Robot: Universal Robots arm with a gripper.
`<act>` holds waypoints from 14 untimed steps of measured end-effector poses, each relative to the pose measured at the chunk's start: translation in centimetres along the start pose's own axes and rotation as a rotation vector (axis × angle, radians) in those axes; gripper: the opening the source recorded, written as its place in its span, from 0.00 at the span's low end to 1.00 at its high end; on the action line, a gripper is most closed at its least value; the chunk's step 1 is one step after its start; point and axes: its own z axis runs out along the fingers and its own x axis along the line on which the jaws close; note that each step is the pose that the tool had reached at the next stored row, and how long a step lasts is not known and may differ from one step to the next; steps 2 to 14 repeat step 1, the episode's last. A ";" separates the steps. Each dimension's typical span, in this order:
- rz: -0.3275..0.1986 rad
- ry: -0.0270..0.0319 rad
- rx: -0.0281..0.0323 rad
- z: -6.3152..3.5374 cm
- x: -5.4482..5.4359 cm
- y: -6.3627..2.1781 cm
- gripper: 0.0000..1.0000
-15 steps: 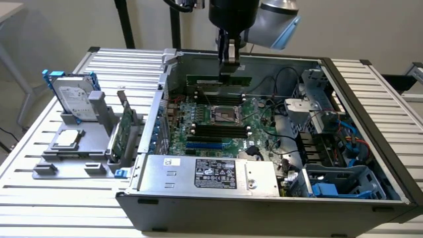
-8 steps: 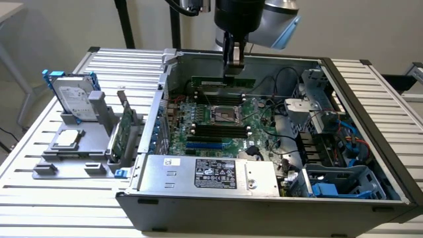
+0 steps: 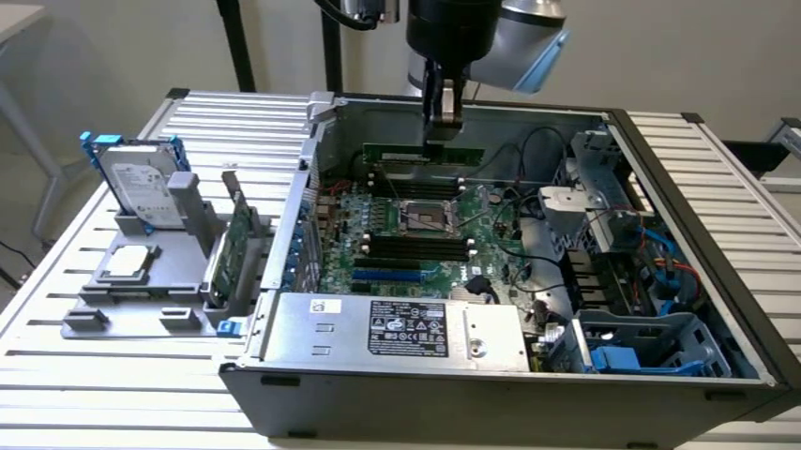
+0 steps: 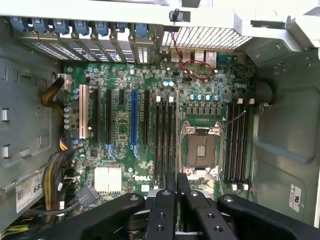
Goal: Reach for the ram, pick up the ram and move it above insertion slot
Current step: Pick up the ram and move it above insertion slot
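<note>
The ram (image 3: 403, 152), a long narrow green stick, hangs level inside the open computer case (image 3: 701, 234), near its back wall. My gripper (image 3: 441, 141) comes straight down from above and is shut on the ram's upper edge towards the exterior view's right end. The stick hovers just above the far bank of black memory slots (image 3: 419, 175), apart from them. In the wrist view my gripper (image 4: 176, 181) points down at the motherboard with its black fingers (image 4: 169, 192) pressed close together, lined up with a bank of memory slots (image 4: 165, 137). The ram shows there edge-on, as a thin strip running up from the fingertips.
A CPU socket (image 3: 432, 216) lies between the two slot banks, with a second bank (image 4: 237, 140) beyond it. Cables and a drive cage (image 3: 601, 187) crowd the case's right side. A power supply (image 3: 400, 328) sits in front. Outside, a grey fixture (image 3: 126, 281) holds a hard drive (image 3: 141, 183) and an expansion card (image 3: 232, 248).
</note>
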 end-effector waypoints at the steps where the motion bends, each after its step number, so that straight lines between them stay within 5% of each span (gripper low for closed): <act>1: 0.000 0.0000 0.0000 0.00 0.0 0.00 0.13; 14: 0.000 0.0000 0.0000 0.00 0.0 0.00 0.13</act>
